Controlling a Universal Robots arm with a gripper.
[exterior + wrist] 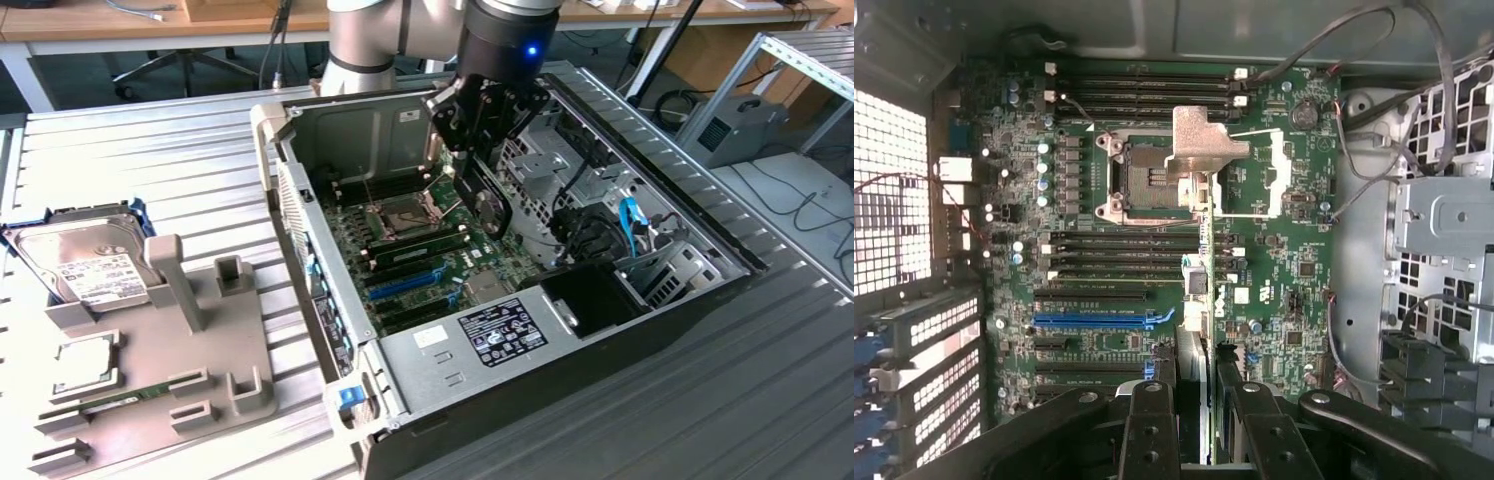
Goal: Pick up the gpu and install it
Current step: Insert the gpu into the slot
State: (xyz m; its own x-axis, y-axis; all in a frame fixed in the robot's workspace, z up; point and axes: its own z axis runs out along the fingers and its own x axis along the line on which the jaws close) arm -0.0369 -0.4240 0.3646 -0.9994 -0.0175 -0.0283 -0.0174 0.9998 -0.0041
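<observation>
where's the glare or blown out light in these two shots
Exterior view: bright, uneven light on the ribbed table, with nearly white glare at left, and a small blue light glows above the gripper. Wrist view: the vent grille is washed out white by light from behind, and the metal bracket of the held gpu shines pale against the board.

An open computer case [367,125] lies on a ribbed metal table [160,150], with its green motherboard [414,270] exposed and a blue cable [630,222] at its three o'clock. At nine o'clock from the case sits a grey holder [234,385]. The holder carries a silver hard drive [91,270] at eleven, a square chip [83,365] and, toward six, what may be a memory stick [127,400].
</observation>
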